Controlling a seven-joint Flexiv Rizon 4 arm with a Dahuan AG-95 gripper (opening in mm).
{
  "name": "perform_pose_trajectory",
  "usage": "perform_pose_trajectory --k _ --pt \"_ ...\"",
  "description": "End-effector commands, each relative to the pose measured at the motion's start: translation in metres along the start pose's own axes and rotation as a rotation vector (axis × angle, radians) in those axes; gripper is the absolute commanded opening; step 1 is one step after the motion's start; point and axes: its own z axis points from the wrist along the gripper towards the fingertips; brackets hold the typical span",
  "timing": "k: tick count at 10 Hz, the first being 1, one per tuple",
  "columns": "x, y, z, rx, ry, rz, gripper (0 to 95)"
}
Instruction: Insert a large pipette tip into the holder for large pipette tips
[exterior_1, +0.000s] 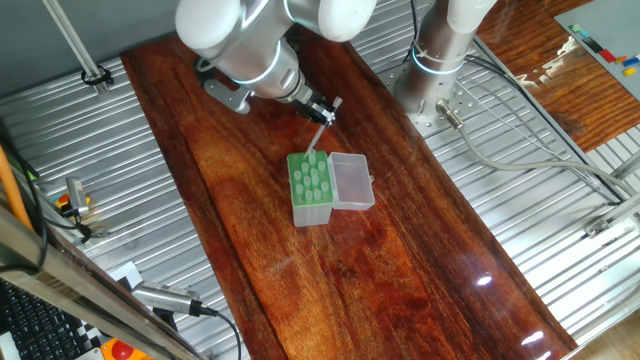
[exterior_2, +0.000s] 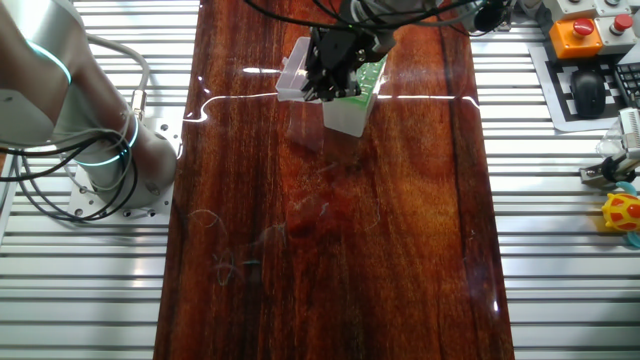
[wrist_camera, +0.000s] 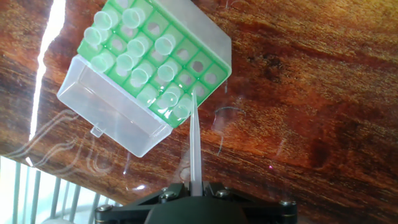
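Overhead, we see our gripper (wrist_camera: 196, 186) pinching the large pipette tip (wrist_camera: 195, 146) closed between its fingers, pointing toward seven o'clock, its end at the green holder's (wrist_camera: 211, 59) near edge, lid (wrist_camera: 115, 112) open.

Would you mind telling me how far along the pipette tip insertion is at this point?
Done: the gripper has the large pipette tip clamped, and the clear lid lies open. In hand: the tip's point hangs at the near edge of the green holder, close to a hole; whether it has entered is unclear. Left: seating the tip in a free hole and letting go.
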Motion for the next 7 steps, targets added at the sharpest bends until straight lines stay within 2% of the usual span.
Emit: perform_pose_trajectory --k 1,4,7 --pt "-0.0019 0.0017 0.001 0.002 0.012 -0.008 0.0" --pt "-0.003 0.0028 0.0027 0.035 0.039 -0.022 0.0" --pt "-0.0017 0.0052 -0.0007 0.045 0.079 -0.021 0.0"
